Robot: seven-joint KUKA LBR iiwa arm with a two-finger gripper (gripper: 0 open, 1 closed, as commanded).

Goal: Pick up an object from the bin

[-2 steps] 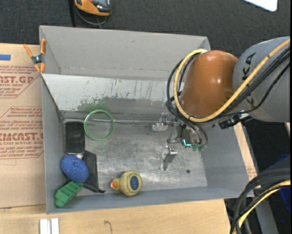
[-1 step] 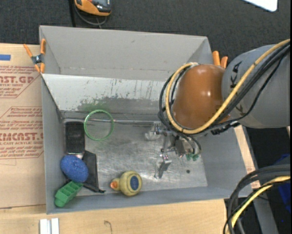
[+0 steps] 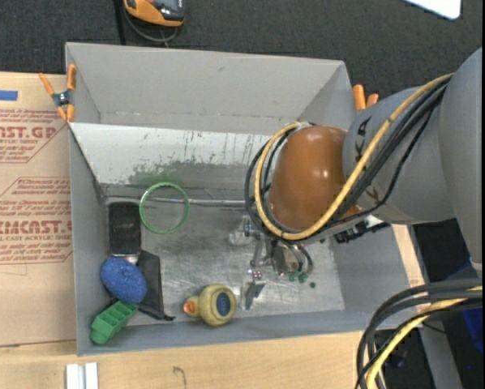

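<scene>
My jaws hang low near bin [image 3: 210, 79] front wall, just right of yellow toy with blue centre [image 3: 214, 304]. Toy lies clear of left-corner clutter [image 3: 125, 290], so likeliest pick. Jaw opening: cannot tell.

I see the bin [image 3: 210, 87] with the arm reaching in from the right, its gripper [image 3: 253, 288] right of centre. Just left of the gripper lies a round toy [image 3: 214, 305]. In the near left corner sits a clip [image 3: 113, 321]. A ball [image 3: 123, 279] is behind it and a slab [image 3: 124, 228] behind that. A ring [image 3: 163, 207] lies right of the slab, near the back wall.
</scene>
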